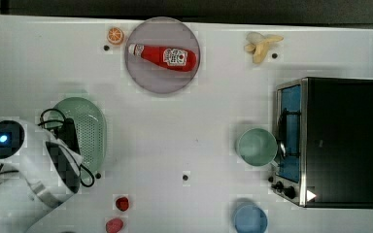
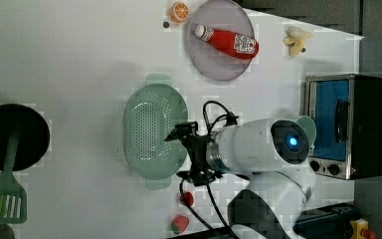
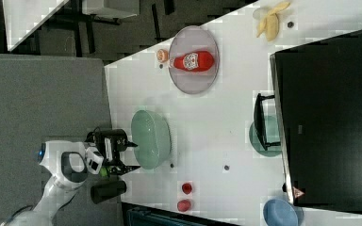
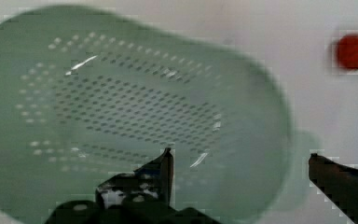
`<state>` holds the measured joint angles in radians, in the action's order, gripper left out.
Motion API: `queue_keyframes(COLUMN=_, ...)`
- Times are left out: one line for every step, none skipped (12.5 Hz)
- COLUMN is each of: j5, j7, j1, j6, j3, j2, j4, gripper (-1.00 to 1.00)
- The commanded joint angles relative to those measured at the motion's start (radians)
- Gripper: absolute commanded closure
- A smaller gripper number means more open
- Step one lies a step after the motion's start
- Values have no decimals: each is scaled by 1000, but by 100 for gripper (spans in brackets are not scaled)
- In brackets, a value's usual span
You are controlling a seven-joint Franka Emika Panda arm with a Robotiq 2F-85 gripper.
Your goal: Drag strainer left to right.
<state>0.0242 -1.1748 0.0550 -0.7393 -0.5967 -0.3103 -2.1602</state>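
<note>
The gripper (image 2: 178,154) hung wide open and empty over the strainer (image 2: 151,130), apparently positioning to hook its rim.

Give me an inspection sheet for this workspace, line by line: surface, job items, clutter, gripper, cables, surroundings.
Surface: white table, some small dark dots on it.
Job's things: mint-green strainer, upright, at the top view's left.
Clutter: ketchup bottle lying on a grey plate; orange slice; peeled banana; green cup and blue cup near the toaster oven; two small red fruits.
Gripper: gripper open, above the strainer's rim.
Cables: black cable looped at the wrist.
Surroundings: black pan and green spatula in the left view.
</note>
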Motion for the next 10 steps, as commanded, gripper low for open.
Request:
queue_keyframes(j5=21, j7=-186, j1=-12, j6=-147, j3=33, j2=-59, j4=-7, gripper=-100)
queue_keyframes(j5=46, j7=-187, j1=-11, j6=-196, j3=37, j2=-90, j4=-17, gripper=-100)
queue_keyframes(j5=66, j7=-187, j1=-8, j6=-240, j3=44, j2=-116, j4=-25, gripper=-100)
queue_keyframes(j5=71, j7=-187, j1=-4, j6=-269, j3=55, j2=-140, j4=-30, gripper=-100)
queue_keyframes(j5=75, j7=-188, j1=4, j6=-288, j3=70, j2=-159, j4=-31, gripper=-100)
queue_keyframes(j5=91, j7=-187, j1=14, j6=-294, j3=90, j2=-175, j4=-31, gripper=-100)
queue_keyframes(j5=120, j7=-188, j1=28, j6=-309, j3=116, j2=-189, j4=-29, gripper=-100)
queue_keyframes(j5=135, j7=-189, j1=40, j6=-333, j3=143, j2=-194, j4=-29, gripper=-100)
queue_keyframes(j5=135, j7=-192, j1=51, j6=-333, j3=167, j2=-197, j4=-32, gripper=-100)
queue_keyframes(j5=135, j7=-192, j1=59, j6=-333, j3=181, j2=-198, j4=-35, gripper=-100)
